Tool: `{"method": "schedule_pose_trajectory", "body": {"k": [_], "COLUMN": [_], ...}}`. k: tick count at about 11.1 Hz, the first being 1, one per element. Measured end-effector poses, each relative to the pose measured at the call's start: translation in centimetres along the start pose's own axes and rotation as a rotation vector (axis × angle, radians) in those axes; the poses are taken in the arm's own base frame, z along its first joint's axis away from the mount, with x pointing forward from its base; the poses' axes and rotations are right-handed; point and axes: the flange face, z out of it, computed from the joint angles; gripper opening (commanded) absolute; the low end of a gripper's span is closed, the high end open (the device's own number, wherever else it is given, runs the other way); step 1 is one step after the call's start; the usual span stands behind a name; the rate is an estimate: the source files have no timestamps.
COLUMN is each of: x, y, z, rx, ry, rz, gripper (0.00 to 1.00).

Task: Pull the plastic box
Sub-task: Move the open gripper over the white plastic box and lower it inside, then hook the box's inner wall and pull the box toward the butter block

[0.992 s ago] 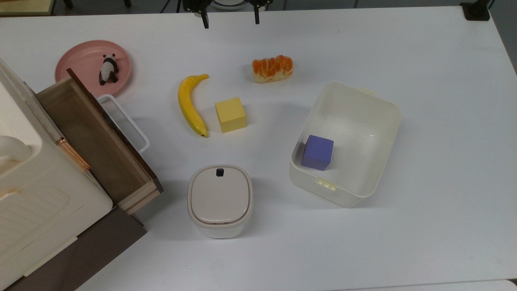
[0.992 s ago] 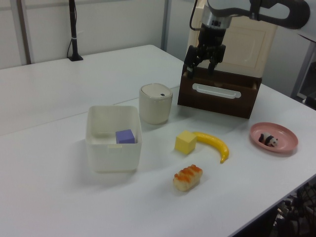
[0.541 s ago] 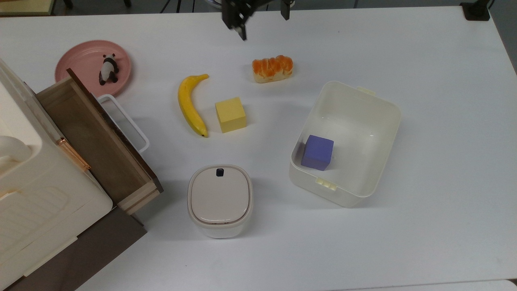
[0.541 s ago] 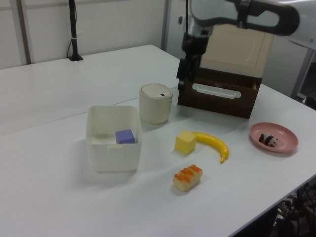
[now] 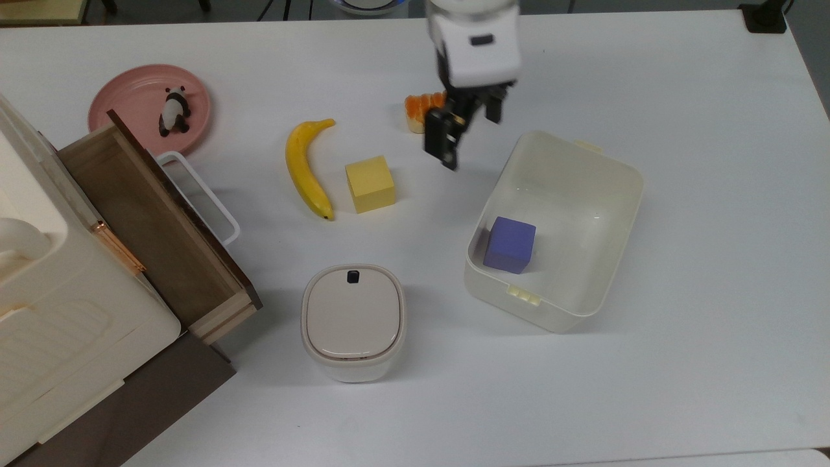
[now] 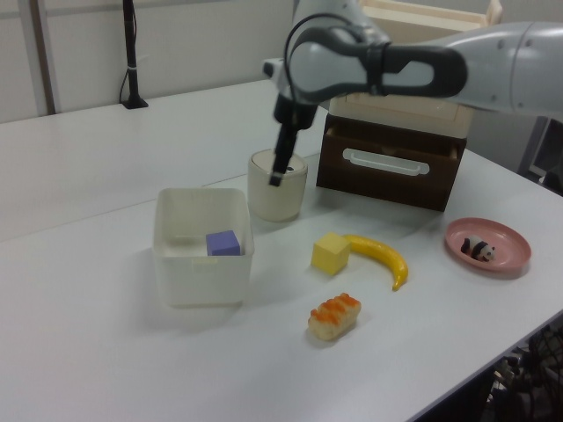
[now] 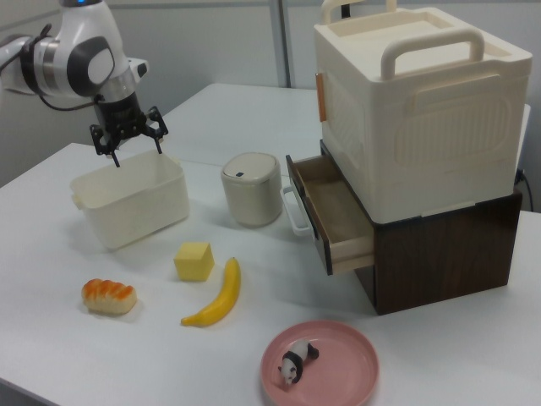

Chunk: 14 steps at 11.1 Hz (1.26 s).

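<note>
Hanging in the air with nothing between its black fingers, the robot's gripper (image 7: 127, 135) is spread wide open in the right view, just above the far rim of the big cream-white plastic box (image 7: 131, 197) at the middle left of that frame. The top view puts the box (image 5: 587, 194) at the middle right of the frame with a purple block (image 5: 510, 244) inside it, and the gripper (image 5: 465, 131) just off its upper left corner, in front of the orange bread roll (image 5: 415, 109). The left view shows the whole bread roll (image 6: 334, 316) low in the frame, and the gripper (image 6: 283, 155) in front of the small round bin with a beige lid (image 6: 277, 185).
</note>
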Motion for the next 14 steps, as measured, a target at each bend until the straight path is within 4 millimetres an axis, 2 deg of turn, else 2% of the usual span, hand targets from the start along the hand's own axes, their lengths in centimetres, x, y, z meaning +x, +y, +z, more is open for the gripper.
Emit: {"method": "schedule_pose_trajectory", "body": {"k": [2, 7, 9, 14], "x": [2.5, 5.3, 5.5, 5.1], "y": [-1.3, -2.8, -3.0, -3.0], "z": [2.8, 11.6, 12.6, 12.8], "rx": [-0.006, -0.04, -0.039, -0.049], "ry": [0.043, 0.02, 0.008, -0.007], "rz": [-0.04, -0.156, -0.169, -0.195], "gripper": [1.0, 1.0, 1.0, 1.0]}}
